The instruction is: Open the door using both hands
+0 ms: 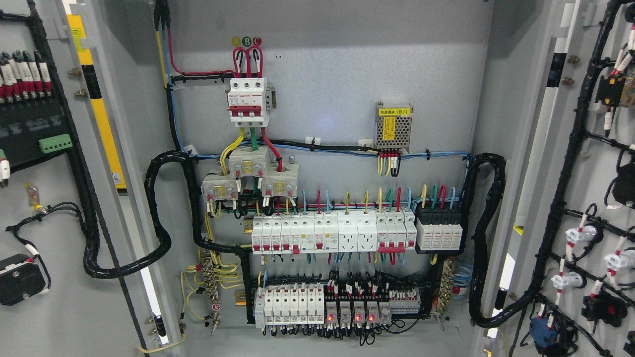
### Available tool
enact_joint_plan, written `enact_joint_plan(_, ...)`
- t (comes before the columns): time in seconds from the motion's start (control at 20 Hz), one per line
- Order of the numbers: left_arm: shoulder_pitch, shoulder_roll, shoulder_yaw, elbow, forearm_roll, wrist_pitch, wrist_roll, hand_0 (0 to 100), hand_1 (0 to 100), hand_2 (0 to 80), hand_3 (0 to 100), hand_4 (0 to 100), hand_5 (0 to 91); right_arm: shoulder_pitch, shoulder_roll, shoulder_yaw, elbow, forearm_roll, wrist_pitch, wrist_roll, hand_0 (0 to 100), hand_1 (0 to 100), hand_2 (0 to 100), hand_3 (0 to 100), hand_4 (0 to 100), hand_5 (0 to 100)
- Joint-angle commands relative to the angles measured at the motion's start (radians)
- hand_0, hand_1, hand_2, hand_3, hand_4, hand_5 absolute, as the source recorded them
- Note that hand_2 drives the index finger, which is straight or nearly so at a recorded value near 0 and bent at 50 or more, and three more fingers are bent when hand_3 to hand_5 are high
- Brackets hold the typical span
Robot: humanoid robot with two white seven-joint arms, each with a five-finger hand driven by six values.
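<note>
A grey electrical cabinet fills the head view with both doors swung wide. The left door point(44, 208) shows its inner face at the left edge, carrying terminals and black cable. The right door point(595, 198) stands likewise at the right edge, wired with indicator lamps. Between them the back panel point(322, 74) holds a three-pole main breaker point(248, 101), a small power supply point(393, 126) and rows of white breakers point(332, 233). Neither of my hands nor either arm shows anywhere in the picture.
Thick black cable looms point(158, 213) run from the panel to each door. A yellow and black strip point(101, 114) lines the left door frame. Relays with red lights point(347, 315) sit along the bottom rail.
</note>
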Motion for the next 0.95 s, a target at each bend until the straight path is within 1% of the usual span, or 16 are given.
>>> enact_joint_plan(0.0, -0.021, 0.015, -0.227, 0.263, -0.013, 0.013, 0.033, 33, 16, 0.0, 0, 0, 0.0, -0.047, 0.028, 0.013, 0.279, 0.118, 0.118, -0.126, 22, 7, 0, 0, 0, 0)
enact_joint_plan(0.1, -0.021, 0.006, -0.230, 0.263, -0.015, 0.014, 0.049, 33, 15, 0.0, 0, 0, 0.0, -0.052, 0.032, 0.016, 0.276, 0.181, 0.153, -0.189, 22, 7, 0, 0, 0, 0)
enact_joint_plan(0.2, -0.023, 0.000, -0.248, 0.263, -0.017, 0.016, 0.069, 33, 15, 0.0, 0, 0, 0.0, -0.073, 0.046, 0.014, 0.276, 0.218, 0.172, -0.226, 22, 7, 0, 0, 0, 0)
enact_joint_plan(0.3, -0.023, -0.003, -0.285, 0.263, -0.018, 0.020, 0.092, 33, 15, 0.0, 0, 0, 0.0, -0.077, 0.048, 0.017, 0.271, 0.229, 0.175, -0.264, 22, 7, 0, 0, 0, 0)
enact_joint_plan(0.4, -0.024, -0.002, -0.291, 0.263, -0.018, 0.040, 0.095, 33, 15, 0.0, 0, 0, 0.0, -0.090, 0.048, 0.017, 0.271, 0.255, 0.206, -0.292, 22, 7, 0, 0, 0, 0)
enact_joint_plan(0.5, -0.027, 0.000, -0.291, 0.263, -0.018, 0.049, 0.090, 33, 15, 0.0, 0, 0, 0.0, -0.100, 0.048, 0.017, 0.270, 0.292, 0.244, -0.298, 22, 7, 0, 0, 0, 0)
enact_joint_plan(0.55, -0.027, 0.000, -0.291, 0.263, -0.018, 0.059, 0.089, 34, 14, 0.0, 0, 0, 0.0, -0.104, 0.048, 0.017, 0.270, 0.295, 0.250, -0.298, 22, 7, 0, 0, 0, 0)
enact_joint_plan(0.65, -0.027, -0.002, -0.291, 0.263, -0.018, 0.078, 0.087, 34, 14, 0.0, 0, 0, 0.0, -0.107, 0.048, 0.016, 0.271, 0.295, 0.258, -0.300, 21, 7, 0, 0, 0, 0)
enact_joint_plan(0.9, -0.027, -0.003, -0.293, 0.262, -0.018, 0.088, 0.087, 34, 14, 0.0, 0, 0, 0.0, -0.113, 0.048, 0.013, 0.274, 0.297, 0.267, -0.300, 22, 7, 0, 0, 0, 0)
